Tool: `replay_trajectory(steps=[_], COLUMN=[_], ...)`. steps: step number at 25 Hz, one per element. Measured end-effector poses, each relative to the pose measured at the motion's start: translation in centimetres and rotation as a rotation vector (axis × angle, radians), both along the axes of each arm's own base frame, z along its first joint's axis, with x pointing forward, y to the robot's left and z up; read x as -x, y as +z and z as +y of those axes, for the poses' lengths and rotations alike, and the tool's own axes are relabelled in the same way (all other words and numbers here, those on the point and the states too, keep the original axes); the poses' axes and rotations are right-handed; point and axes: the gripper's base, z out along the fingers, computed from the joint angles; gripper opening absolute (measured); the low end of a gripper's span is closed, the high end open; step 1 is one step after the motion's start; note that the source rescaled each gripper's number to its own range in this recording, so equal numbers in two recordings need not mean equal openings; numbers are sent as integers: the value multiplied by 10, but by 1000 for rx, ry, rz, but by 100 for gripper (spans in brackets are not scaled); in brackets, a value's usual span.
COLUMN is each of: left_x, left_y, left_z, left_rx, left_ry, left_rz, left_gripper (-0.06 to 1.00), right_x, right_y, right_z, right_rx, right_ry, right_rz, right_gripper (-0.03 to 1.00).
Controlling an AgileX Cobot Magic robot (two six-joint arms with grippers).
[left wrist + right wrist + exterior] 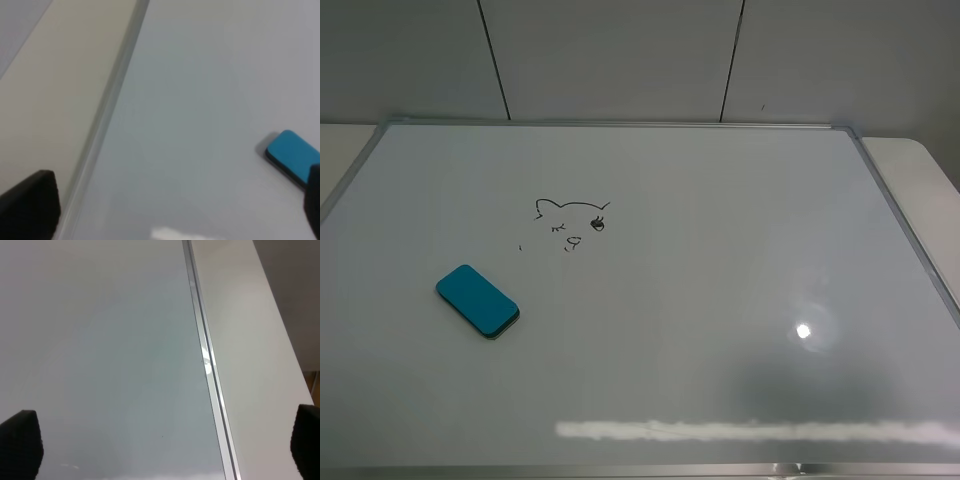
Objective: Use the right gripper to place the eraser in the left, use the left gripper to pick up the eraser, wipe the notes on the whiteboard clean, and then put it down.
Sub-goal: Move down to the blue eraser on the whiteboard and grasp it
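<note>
While eraser [477, 300] lies flat on whiteboard [740, 260], notes [570, 224] nearby, unwiped

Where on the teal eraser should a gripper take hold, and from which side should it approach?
Likely from straight above, closing across the two long edges of the eraser. It lies flat and diagonal on the whiteboard, so its underside cannot be reached, and the narrow width suits the jaws best.
</note>
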Motion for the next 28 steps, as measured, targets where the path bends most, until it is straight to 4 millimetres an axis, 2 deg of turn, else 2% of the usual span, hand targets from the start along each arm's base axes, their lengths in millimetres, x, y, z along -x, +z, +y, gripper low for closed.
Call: replay_trajectory(steps=[28], left_x=[0], left_y=[0], left_z=[0], left_rx=[-2], left_ry=[1], left_rz=[0], left_gripper=[98], right_x=[0], right_y=[0], right_z=[0], right_rx=[-15], right_ry=[-7], right_rz=[-1], right_gripper=[100])
